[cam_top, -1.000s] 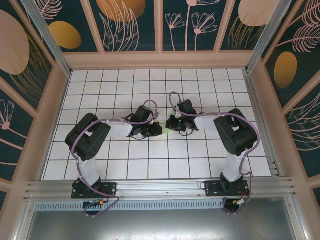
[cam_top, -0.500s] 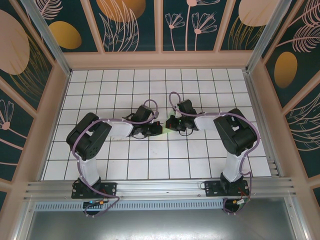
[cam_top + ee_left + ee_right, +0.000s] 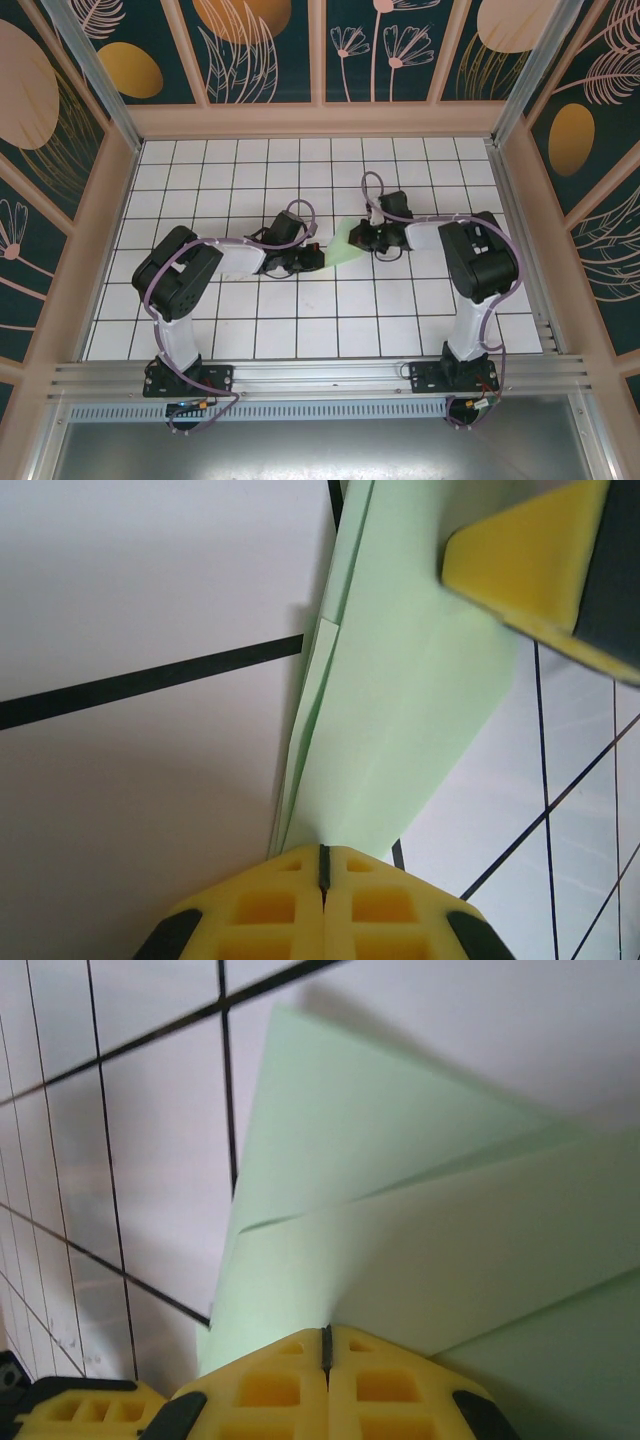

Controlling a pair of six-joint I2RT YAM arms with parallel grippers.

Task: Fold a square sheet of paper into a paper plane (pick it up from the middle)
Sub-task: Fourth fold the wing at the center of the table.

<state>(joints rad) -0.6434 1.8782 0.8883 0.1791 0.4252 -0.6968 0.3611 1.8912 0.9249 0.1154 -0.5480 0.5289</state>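
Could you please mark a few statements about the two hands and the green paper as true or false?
1. The left hand is shut on the green paper. True.
2. The right hand hangs open, clear of the paper. False: the right hand is shut, with the green paper coming out from between its fingertips.
3. The paper shows creases and overlapping layers. True.
4. The paper lies as a flat, unfolded square in the far left corner. False: it is folded and held between the two hands near the middle of the table.
5. The table is white with dark grid lines. True.
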